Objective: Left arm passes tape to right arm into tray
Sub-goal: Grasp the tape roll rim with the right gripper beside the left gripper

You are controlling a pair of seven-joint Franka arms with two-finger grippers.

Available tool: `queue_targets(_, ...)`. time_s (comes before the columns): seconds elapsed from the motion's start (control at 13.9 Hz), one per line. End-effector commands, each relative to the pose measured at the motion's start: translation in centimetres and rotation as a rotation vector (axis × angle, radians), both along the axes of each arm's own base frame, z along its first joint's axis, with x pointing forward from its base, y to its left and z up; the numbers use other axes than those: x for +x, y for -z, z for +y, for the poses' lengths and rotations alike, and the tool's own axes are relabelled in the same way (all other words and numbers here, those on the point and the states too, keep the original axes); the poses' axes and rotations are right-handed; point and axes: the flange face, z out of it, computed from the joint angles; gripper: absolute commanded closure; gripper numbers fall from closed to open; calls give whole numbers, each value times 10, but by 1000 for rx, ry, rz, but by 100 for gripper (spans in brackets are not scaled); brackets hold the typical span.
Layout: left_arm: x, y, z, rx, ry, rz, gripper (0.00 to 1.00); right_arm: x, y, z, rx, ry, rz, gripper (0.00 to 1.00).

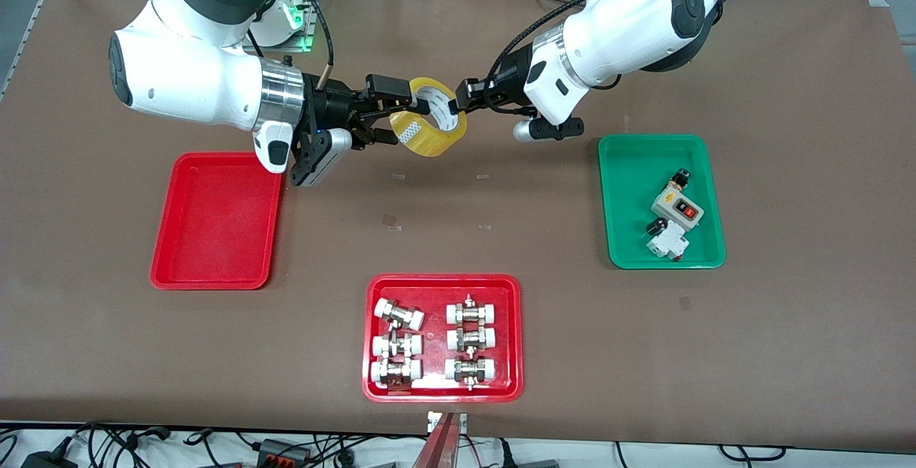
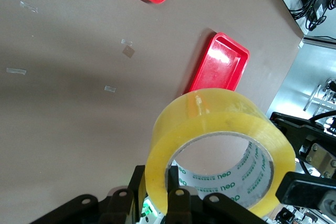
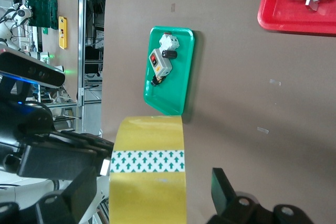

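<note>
The yellow tape [image 1: 428, 132] hangs in the air over the table between the two arms. My left gripper [image 1: 456, 101] is shut on the roll's wall, one finger inside the core and one outside; the left wrist view shows this grip [image 2: 156, 184] on the tape [image 2: 220, 124]. My right gripper [image 1: 395, 114] is open, with one finger on each side of the roll and a gap showing beside it; in the right wrist view [image 3: 152, 198] the tape [image 3: 149, 182] sits between the spread fingers. The plain red tray [image 1: 218, 221] lies empty toward the right arm's end, also in the left wrist view [image 2: 220, 66].
A green tray [image 1: 630, 189] with electrical parts lies toward the left arm's end, also in the right wrist view [image 3: 168, 100]. A wider red tray [image 1: 444, 285] with several white-capped fittings lies nearest the front camera. Small tape scraps dot the brown table.
</note>
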Motion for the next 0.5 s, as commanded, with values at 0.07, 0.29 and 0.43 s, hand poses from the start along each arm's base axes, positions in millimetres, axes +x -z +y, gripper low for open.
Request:
queue_targets(0.07,4,-10,-3,-39,-9,5,89,-2,-8,-1,0,-15,31,58)
queue_targets(0.29,4,-10,-3,-39,-9,5,89,-1,-9,-3,3,-11,33,69)
queue_targets(0.43,4,-10,-3,-39,-9,5,89,-1,-9,-3,3,-11,32,69)
